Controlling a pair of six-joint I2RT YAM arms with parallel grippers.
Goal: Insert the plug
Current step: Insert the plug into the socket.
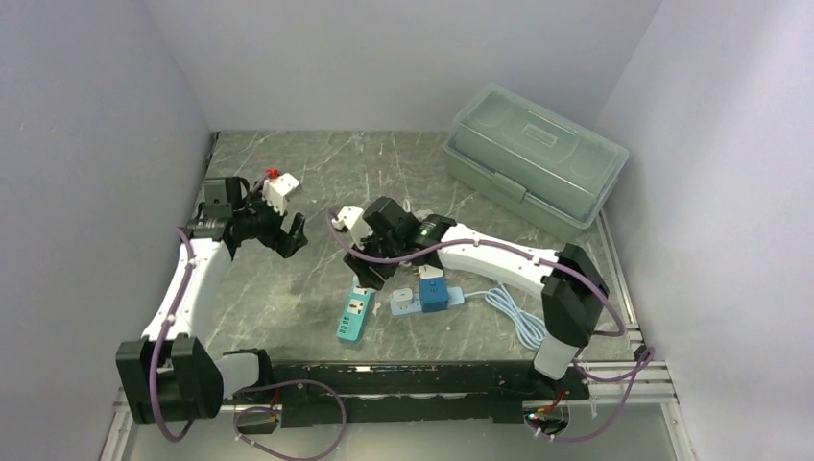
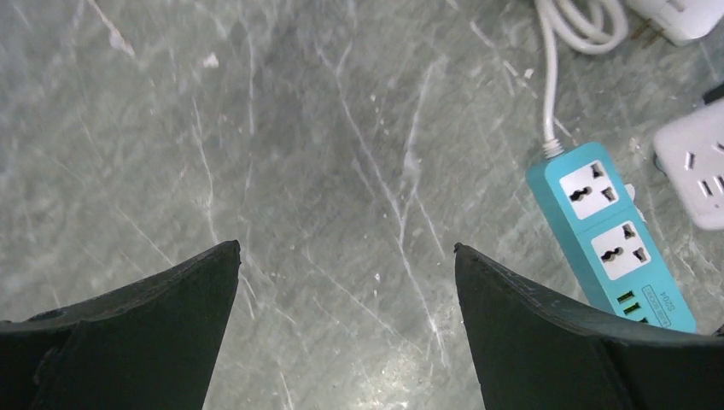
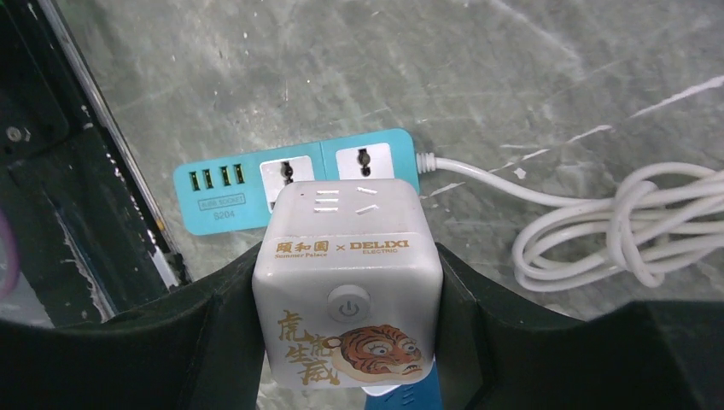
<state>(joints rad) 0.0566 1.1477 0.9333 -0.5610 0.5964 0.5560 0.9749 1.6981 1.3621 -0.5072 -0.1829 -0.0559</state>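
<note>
Right pincer (image 3: 347, 254) clamped on white cube socket (image 3: 347, 295), above teal power strip (image 3: 294, 181), perhaps not touching, left pincer (image 2: 346, 246) spread wide

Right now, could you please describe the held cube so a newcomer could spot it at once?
On the marble table, left of the green lidded box, the right end effector grips a white cube near the teal power strip. Only it bears a tiger's face below a power button.

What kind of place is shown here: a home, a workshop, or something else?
Probably a robot test booth: plain grey walls close in a marble-pattern table, two arms are bolted at its edge, and a teal power strip and a lidded plastic box lie on it.
</note>
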